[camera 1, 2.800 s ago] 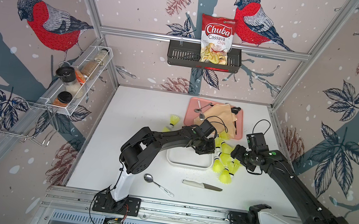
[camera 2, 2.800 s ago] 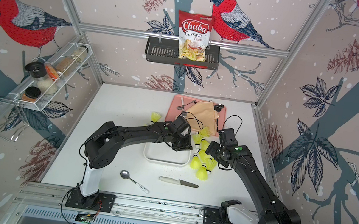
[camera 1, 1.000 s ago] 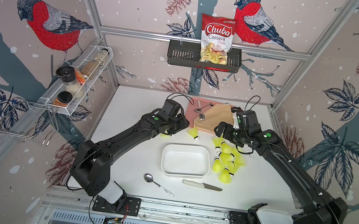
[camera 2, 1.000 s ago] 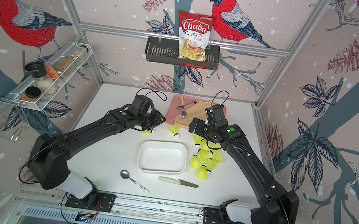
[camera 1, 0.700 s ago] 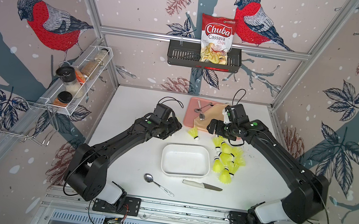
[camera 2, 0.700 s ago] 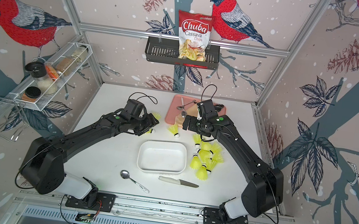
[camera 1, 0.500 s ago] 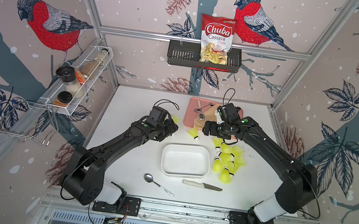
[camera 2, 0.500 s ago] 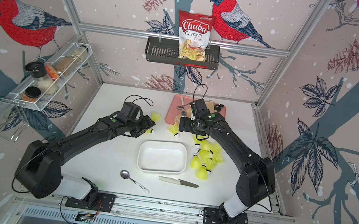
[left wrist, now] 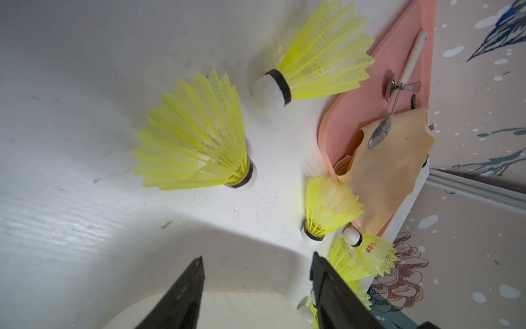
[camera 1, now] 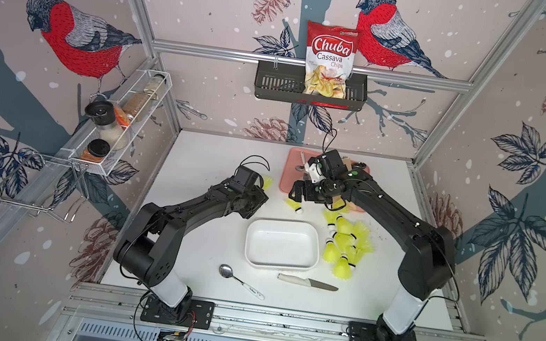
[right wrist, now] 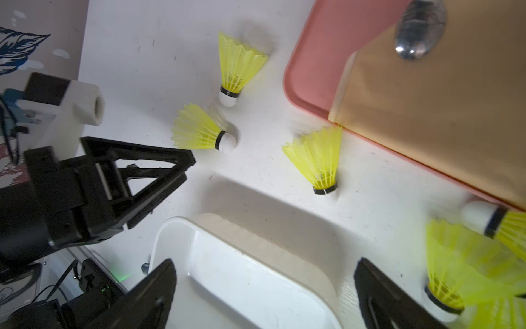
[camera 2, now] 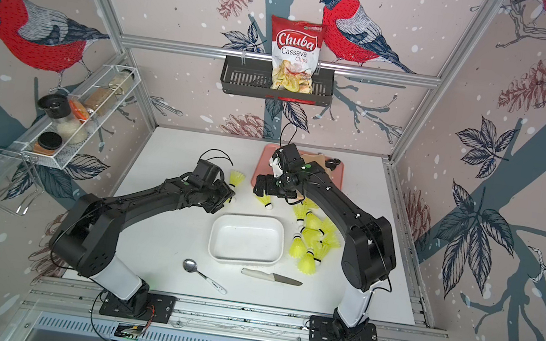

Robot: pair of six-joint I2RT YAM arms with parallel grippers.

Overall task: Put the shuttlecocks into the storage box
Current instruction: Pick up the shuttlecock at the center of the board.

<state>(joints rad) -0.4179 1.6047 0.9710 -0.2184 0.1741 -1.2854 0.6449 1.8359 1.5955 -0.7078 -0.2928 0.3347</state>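
the left gripper [left wrist: 253,287] has its two black jaws partly apart with nothing between them but bare tabletop. the right gripper [right wrist: 264,284] is spread to its widest and is just as empty. ahead of the left jaws, near but untouched, a neon yellow-green plastic shuttlecock [left wrist: 199,142] with a white rounded tip and black band lies on its side, with a second shuttlecock [left wrist: 318,65] beyond it. in a top view these two sit at about 11 o'clock from the shallow white plastic storage box [camera 1: 280,269], and the right gripper hangs at the box's 12 o'clock, over a third shuttlecock [camera 1: 294,205]. the rest of the shuttlecocks [camera 1: 345,242] are heaped at the box's 3 o'clock, touching one another. the box holds none, so i judge the task barely begun. farther out, a flat pink tray [camera 1: 291,167] with a beige cloth [left wrist: 392,171] lies at 12 to 1 o'clock, a white-handled knife [camera 1: 306,282] at 5 and a metal spoon [camera 1: 237,278] at 7. both arms crowd the same small patch, so the wrists could knock together if each goes for a neighbouring piece. jaws closing on a springy skirt may crush it, and on the round tip they may squirt it away toward the tray. a light shuttlecock let go from high up could bounce out of so shallow a box. in both top views the left wrist covers its own fingertips and most of the nearest shuttlecock. the heap overlaps too much to count, the right wrist view smears at the heap's side, and whatever lies under the cloth cannot be seen.
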